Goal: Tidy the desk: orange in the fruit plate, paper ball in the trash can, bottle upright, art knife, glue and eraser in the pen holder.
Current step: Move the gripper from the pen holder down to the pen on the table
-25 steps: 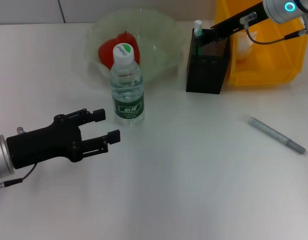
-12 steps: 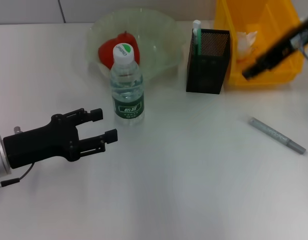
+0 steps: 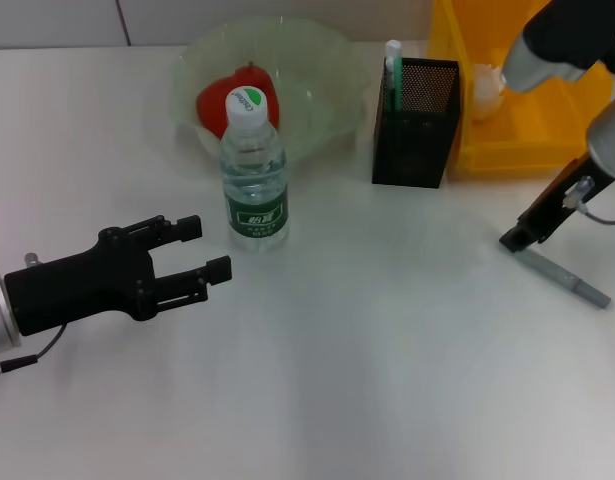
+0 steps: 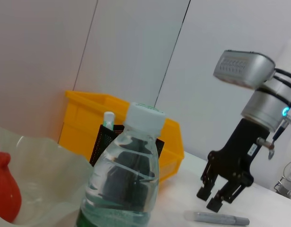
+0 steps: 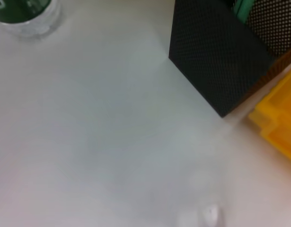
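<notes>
Head view: my right gripper (image 3: 515, 240) has swung away from the pen holder (image 3: 414, 122) and dropped to the far end of the art knife (image 3: 561, 277), which lies flat on the desk well right of the pen holder, so I judge the knife pickup is next; my left gripper (image 3: 209, 247) sits idle and wide open beside the upright bottle (image 3: 254, 170). Left wrist view: the right gripper's (image 4: 215, 198) fingers are parted just above the knife (image 4: 217, 218). Right wrist view: the holder (image 5: 222, 53), the bottle's base and part of the yellow bin, no fingers.
</notes>
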### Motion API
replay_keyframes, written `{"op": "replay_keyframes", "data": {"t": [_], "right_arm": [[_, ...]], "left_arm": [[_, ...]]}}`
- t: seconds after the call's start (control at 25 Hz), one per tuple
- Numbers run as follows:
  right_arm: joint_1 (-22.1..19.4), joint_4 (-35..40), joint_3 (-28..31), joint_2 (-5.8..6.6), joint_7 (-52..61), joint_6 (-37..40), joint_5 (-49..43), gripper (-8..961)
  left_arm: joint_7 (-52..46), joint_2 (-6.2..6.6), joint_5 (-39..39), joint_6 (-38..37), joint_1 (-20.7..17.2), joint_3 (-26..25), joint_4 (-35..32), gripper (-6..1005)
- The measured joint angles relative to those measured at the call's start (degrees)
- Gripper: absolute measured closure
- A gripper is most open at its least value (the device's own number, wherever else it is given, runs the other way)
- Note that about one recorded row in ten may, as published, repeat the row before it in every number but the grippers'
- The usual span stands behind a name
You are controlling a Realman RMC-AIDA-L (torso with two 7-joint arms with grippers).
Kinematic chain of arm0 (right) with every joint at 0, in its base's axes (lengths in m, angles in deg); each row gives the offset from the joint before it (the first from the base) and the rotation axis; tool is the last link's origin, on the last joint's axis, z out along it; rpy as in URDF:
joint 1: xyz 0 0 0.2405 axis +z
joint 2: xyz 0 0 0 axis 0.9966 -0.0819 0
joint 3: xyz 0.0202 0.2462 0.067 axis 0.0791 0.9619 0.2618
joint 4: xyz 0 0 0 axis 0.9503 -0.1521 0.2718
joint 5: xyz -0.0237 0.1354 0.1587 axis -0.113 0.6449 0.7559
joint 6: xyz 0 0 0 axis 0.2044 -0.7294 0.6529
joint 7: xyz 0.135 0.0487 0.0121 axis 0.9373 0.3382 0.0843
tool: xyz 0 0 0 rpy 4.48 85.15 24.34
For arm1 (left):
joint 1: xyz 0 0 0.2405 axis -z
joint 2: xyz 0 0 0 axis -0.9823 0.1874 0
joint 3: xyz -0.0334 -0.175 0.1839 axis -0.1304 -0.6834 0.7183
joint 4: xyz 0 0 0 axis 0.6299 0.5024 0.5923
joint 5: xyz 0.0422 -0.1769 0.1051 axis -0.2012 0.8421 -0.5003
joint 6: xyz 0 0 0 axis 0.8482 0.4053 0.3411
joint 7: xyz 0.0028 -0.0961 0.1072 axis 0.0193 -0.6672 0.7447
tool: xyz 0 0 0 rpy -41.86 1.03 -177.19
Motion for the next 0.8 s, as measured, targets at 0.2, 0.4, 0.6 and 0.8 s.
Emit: {"op": "replay_keyframes", "data": {"t": [0.2, 0.4, 0.6, 0.8], "right_arm": [[0.3, -2.9, -2.3, 0.08, -0.1, -2.8, -0.1, 577], [0.3, -4.7, -2.7, 0.08, -0.3, -4.8, -0.1, 595], [0.3, -6.1, -2.8, 0.06, -0.9, -6.4, -0.2, 621], [0.3, -6.6, -2.8, 0.06, -1.1, -7.0, 0.0, 771]], "left_arm": [[-0.1, -0.14, 0.0, 0.2, 0.1, 0.0, 0.1, 227], [-0.1, -0.25, 0.0, 0.6, 0.0, 0.0, 0.1, 227], [-0.1, -0.41, 0.0, 1.0, 0.4, 0.0, 0.1, 226], [-0.1, -0.41, 0.0, 1.0, 0.4, -0.1, 0.1, 226]]}}
